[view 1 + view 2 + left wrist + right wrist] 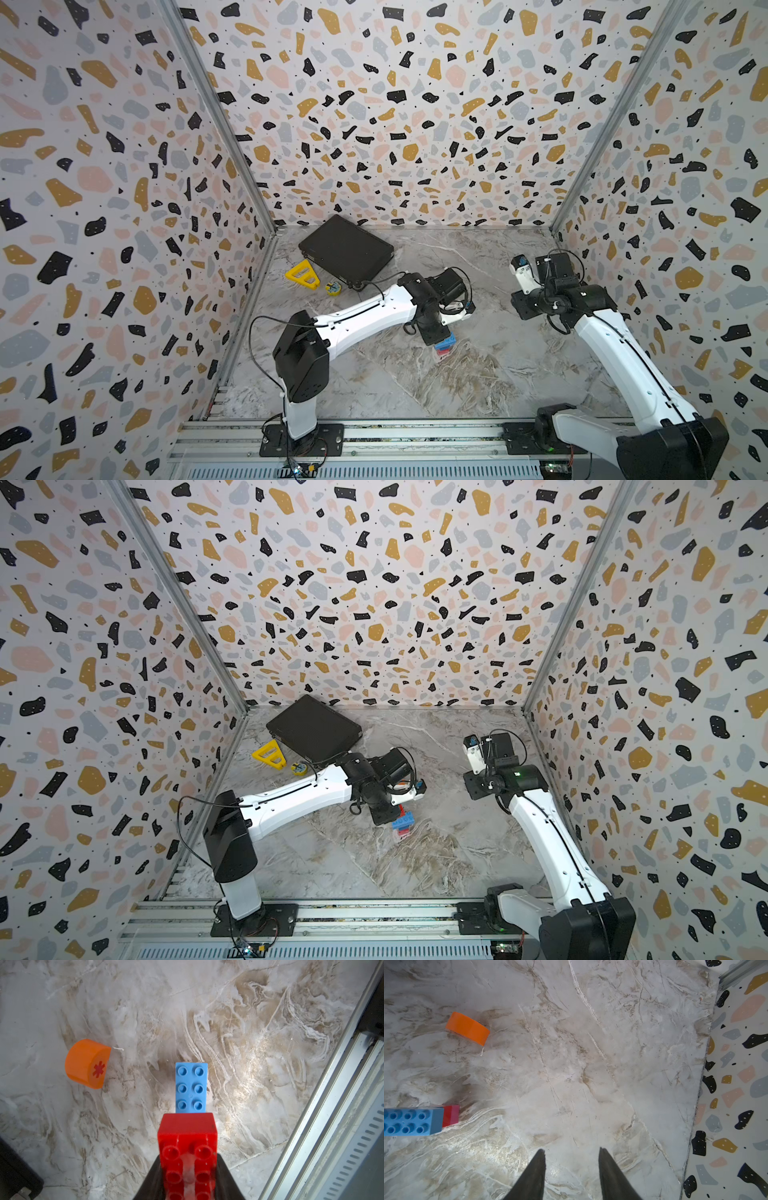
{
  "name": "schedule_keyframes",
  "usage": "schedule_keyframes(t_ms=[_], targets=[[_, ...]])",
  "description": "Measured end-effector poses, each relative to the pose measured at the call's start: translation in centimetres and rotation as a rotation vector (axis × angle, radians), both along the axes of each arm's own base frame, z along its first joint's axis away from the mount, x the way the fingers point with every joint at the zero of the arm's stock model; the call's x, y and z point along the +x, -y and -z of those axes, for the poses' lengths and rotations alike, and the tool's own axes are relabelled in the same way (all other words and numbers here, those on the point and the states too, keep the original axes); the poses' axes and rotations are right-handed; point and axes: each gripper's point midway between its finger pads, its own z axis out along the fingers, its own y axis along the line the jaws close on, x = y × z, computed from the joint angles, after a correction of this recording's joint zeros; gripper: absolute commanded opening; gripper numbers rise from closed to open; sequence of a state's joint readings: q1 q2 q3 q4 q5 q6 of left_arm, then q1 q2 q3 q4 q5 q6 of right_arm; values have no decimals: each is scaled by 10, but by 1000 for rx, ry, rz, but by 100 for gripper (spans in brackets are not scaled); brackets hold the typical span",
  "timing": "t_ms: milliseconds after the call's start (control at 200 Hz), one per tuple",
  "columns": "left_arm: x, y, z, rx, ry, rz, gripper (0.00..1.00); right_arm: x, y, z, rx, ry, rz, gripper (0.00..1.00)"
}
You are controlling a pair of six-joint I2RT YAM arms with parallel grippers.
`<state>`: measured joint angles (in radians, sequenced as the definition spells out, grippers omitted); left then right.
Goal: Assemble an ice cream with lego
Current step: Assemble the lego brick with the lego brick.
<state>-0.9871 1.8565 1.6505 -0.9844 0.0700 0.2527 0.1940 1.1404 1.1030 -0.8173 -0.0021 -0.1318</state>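
**Red layer in hand, dome to follow**

My left gripper [188, 1167] clamps the red brick [187, 1130] over the blue brick [191, 1086], which is seated on the stem [451, 1115] mid-table [478, 374]. Pressing it on remains, then the dome [87, 1064] lying nearby. My right gripper [571, 1150] hangs open, empty.

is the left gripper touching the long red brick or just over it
Touching. The left wrist view shows the left gripper shut on the red brick: the brick sits between its dark jaws, and both press flat against its long sides.
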Motion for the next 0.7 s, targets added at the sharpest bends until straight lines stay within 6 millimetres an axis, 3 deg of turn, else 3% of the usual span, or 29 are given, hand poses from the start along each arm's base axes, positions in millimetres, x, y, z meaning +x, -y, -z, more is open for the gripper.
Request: schedule_keyframes(t_ms=[210,426,701], targets=[[3,14,16,20,-13,12,19,0,0,2,15,-3,5,45],[10,25,20,23,-13,12,19,1,-1,2,30,-3,1,45],[12,19,27,85,-22,5,19,0,-3,2,41,-5,-4,45]])
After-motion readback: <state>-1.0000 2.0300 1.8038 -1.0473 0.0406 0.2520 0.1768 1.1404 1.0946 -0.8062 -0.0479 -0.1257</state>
